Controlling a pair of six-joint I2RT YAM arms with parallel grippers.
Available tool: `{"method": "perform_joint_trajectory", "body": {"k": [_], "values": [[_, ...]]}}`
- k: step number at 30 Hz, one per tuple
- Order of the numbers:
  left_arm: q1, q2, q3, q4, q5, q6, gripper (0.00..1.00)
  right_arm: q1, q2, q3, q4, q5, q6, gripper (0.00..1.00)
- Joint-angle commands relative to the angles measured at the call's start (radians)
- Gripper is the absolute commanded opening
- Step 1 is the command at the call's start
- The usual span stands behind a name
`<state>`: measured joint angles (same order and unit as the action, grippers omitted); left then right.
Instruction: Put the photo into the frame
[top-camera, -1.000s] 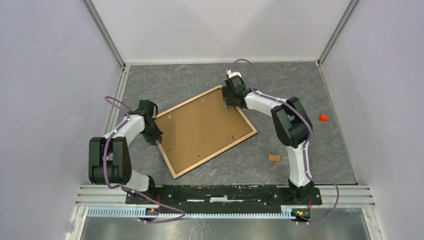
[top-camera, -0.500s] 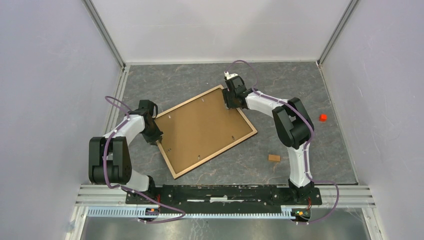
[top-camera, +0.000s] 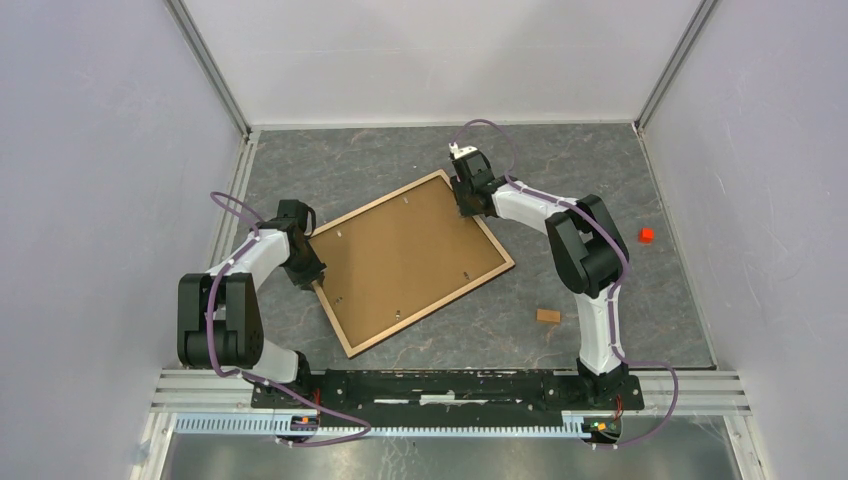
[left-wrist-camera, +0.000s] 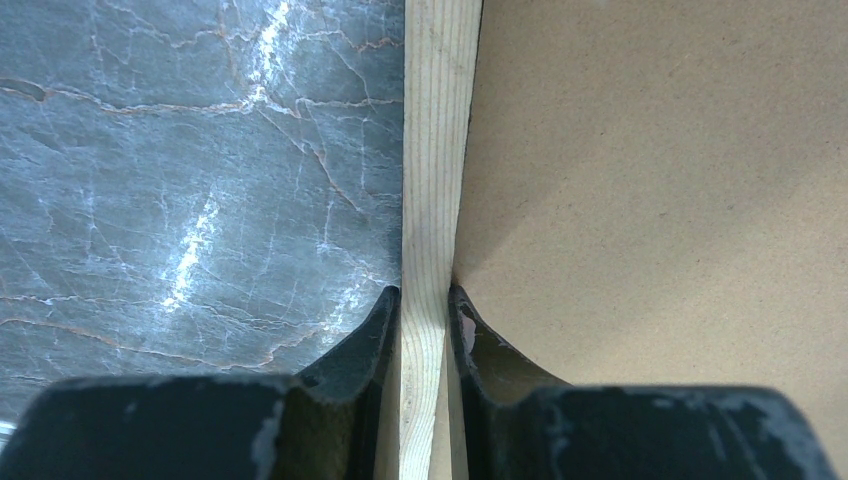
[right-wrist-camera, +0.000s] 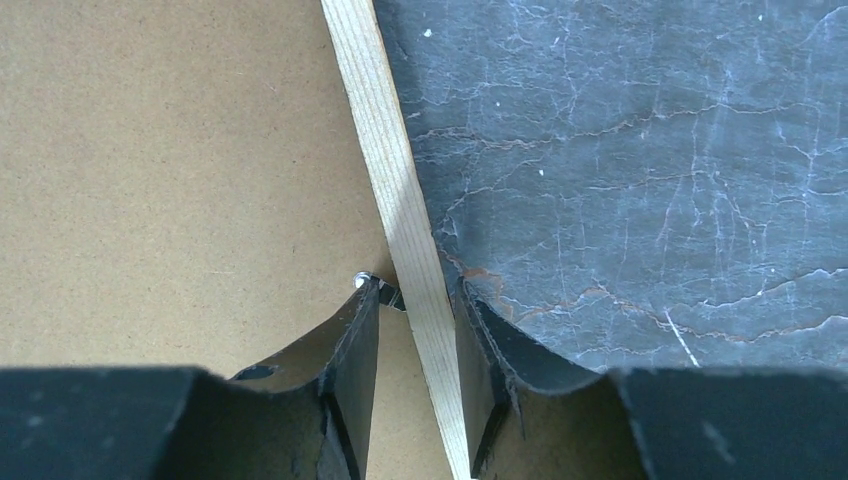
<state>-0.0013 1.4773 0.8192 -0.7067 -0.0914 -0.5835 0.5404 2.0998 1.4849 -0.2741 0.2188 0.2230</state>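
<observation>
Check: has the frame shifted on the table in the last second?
No. In the top view the frame lies exactly where it did, its near right corner equally far from the small brown block.

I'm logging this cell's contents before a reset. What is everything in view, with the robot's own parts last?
frame: one, light wood rim, lying back-up and skewed in the middle of the table
backing board: one, plain brown, seated inside the frame
photo: none visible
red cube: one, red, at the table's right side
brown block: one, tan, on the table right of the frame, by the right arm
table: one, dark grey marbled
left gripper: one, black, shut on the frame's left rim
right gripper: one, black, open, fingers astride the rim near the far corner
</observation>
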Motion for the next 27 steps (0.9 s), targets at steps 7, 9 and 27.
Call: {"method": "perform_joint_trajectory", "body": {"k": [7,9,27], "values": [[0.000,0.032,-0.002,0.068,-0.007,0.032,0.02,-0.006,0.007,-0.028,-0.009,-0.031,-0.105,0.22],[0.000,0.034,-0.002,0.070,-0.001,0.031,0.02,-0.008,0.013,-0.029,0.006,-0.038,-0.114,0.17],[0.000,0.019,0.001,0.078,-0.002,0.056,0.02,-0.008,-0.103,-0.132,0.139,-0.059,-0.215,0.48]]}}
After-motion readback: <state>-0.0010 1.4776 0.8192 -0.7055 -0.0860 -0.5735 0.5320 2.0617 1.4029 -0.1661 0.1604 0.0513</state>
